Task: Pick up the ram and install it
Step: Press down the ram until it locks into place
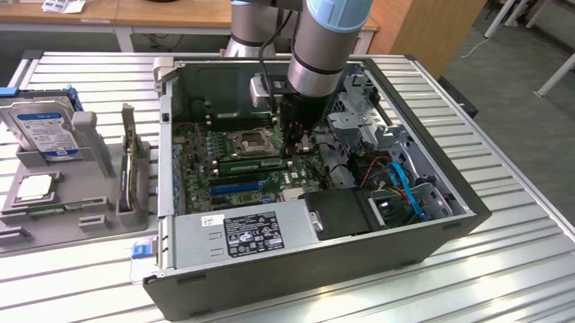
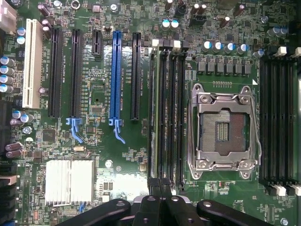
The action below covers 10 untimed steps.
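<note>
The ram (image 2: 154, 113) is a thin green stick standing on edge in the outermost of several black memory slots (image 2: 170, 113) beside the CPU socket (image 2: 223, 129). In the exterior view the ram (image 1: 254, 163) lies across the motherboard just below the socket. My gripper (image 2: 160, 203) is shut, its black fingertips (image 2: 149, 207) pressed together right over one end of that slot bank, with nothing visible between them. From outside, the gripper (image 1: 301, 145) reaches down into the open computer case (image 1: 431, 222), at the ram's end toward the exterior view's right.
A silver power supply (image 1: 242, 232) and a black fan housing (image 1: 346, 212) fill the near side of the case. Drive cages and blue cables (image 1: 404, 182) crowd the exterior view's right. A grey fixture (image 1: 54, 202) with a hard drive (image 1: 43, 131) stands outside the case.
</note>
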Each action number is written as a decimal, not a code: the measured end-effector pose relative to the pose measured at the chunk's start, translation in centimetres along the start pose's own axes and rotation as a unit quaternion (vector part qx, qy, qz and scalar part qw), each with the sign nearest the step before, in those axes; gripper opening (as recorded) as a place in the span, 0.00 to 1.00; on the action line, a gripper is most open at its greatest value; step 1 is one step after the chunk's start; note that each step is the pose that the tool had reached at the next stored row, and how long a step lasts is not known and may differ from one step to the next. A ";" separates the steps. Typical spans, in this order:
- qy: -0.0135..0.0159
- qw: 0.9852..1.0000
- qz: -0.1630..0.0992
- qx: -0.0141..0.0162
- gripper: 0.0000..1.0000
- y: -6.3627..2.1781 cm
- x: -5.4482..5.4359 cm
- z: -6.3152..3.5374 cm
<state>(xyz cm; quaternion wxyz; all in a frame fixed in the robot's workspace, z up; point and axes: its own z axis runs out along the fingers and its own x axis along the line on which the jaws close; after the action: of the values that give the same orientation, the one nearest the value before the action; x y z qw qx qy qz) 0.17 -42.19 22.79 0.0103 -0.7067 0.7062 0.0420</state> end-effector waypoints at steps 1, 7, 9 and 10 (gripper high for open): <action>0.000 1.000 0.000 0.000 0.10 0.00 0.0 0.01; 0.000 1.000 0.000 0.000 0.10 -0.01 0.0 0.06; 0.000 1.000 0.000 0.000 0.10 -0.01 0.0 0.11; 0.000 1.000 0.000 0.000 0.10 -0.01 0.0 0.13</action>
<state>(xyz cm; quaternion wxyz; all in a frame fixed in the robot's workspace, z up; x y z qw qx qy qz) 0.18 -42.19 22.66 0.0103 -0.7067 0.7061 0.0420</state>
